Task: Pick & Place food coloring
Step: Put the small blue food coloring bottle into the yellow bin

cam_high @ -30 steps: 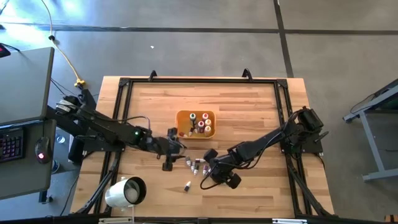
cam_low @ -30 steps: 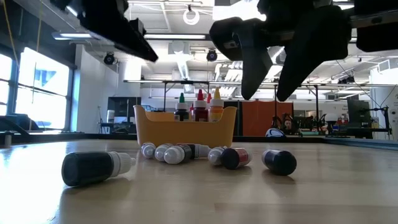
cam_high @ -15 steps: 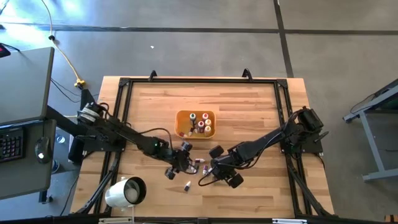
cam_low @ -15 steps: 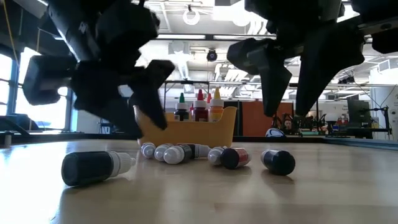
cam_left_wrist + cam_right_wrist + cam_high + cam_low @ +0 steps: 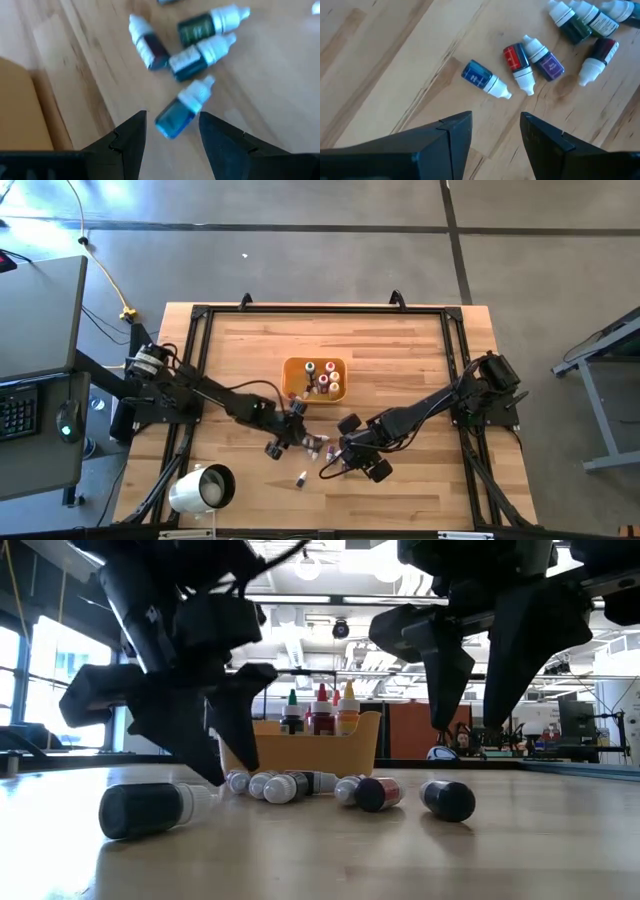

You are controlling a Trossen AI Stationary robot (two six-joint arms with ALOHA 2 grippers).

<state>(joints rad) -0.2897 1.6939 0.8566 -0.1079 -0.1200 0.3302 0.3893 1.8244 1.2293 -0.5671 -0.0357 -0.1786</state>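
Now the left gripper (image 5: 170,137) hangs low with fingers spread around a blue bottle (image 5: 181,110) lying among the loose food coloring (image 5: 315,445) just beside the orange tray (image 5: 336,393) (probably lining up a grasp); the right gripper (image 5: 495,132) hovers open nearby.

- We see a pale wooden surface (image 5: 400,360).
- On it sits our orange tray (image 5: 336,392).
- Small dropper bottles (image 5: 318,444) lie scattered near the tray.
- One bottle (image 5: 300,479) lies apart.
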